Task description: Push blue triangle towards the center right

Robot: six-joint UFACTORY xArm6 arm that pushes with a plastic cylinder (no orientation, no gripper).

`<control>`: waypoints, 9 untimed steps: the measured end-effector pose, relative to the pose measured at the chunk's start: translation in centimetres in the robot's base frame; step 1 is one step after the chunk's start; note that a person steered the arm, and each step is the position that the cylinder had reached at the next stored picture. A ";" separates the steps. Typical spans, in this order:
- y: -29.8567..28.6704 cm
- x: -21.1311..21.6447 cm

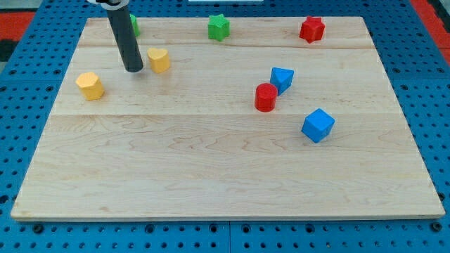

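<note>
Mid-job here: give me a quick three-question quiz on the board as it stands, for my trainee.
1. True or false: my tip touches the blue triangle.
2. Which block sits closest to my tip?
A. red cylinder
B. yellow block just to its right in the view
C. blue cube
3. Fill in: the block right beside the blue triangle, at its lower left in the view, is coloured ____.

Key
1. False: my tip is far off to the view's left.
2. B
3. Red
</note>
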State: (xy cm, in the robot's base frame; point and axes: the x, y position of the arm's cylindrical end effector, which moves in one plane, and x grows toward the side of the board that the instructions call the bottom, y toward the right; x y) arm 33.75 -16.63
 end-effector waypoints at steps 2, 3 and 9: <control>0.3 7.0; 4.4 9.8; 23.1 3.8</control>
State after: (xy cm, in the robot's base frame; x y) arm 37.55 6.43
